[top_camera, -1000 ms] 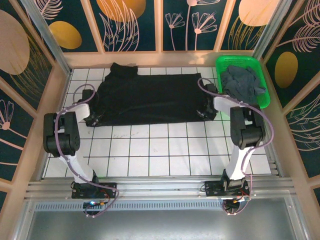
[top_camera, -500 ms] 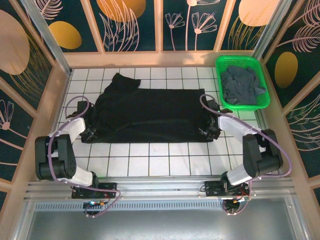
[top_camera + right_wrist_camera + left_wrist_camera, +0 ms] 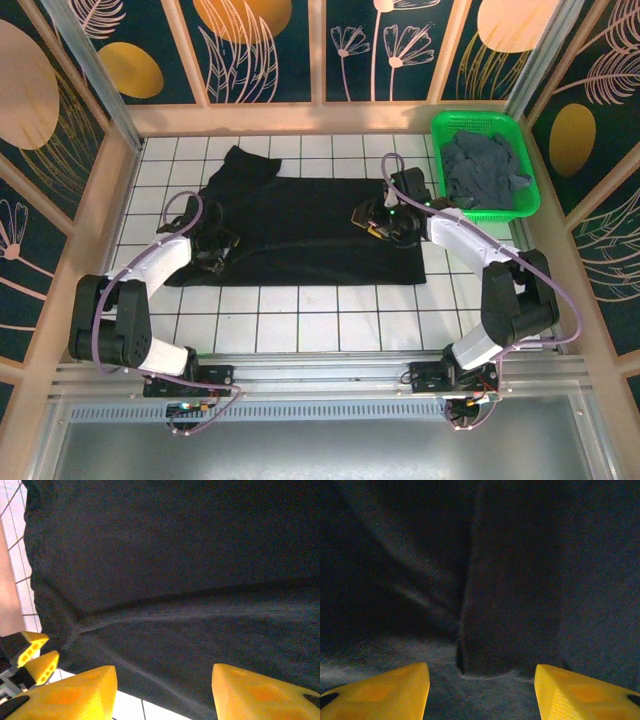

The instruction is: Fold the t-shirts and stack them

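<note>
Across the middle of the white-tiled surface [image 3: 300, 320] lies the black t-shirt [image 3: 300, 225], spread out in a rough rectangle with one sleeve [image 3: 245, 162] sticking out at its far left corner. The blue-grey t-shirt [image 3: 485, 170] sits crumpled in the green basket [image 3: 440, 125] at the far right corner, apart from the black one.

From above, the left pincer [image 3: 218, 250] rests over the shirt's near left part and the right pincer [image 3: 375, 222] over its right part, but the gap between the fingers is too small to judge there. The wrist cameras settle it: both pairs of yellow fingers stand wide apart with nothing clamped.

The left wrist view adds a raised fold [image 3: 505, 610] in the black cloth, running away from the fingers and ending in a rounded lip between them. The right wrist view shows a long crease [image 3: 200, 612] crossing the cloth, and its wavy edge lying against the white tiles.
</note>
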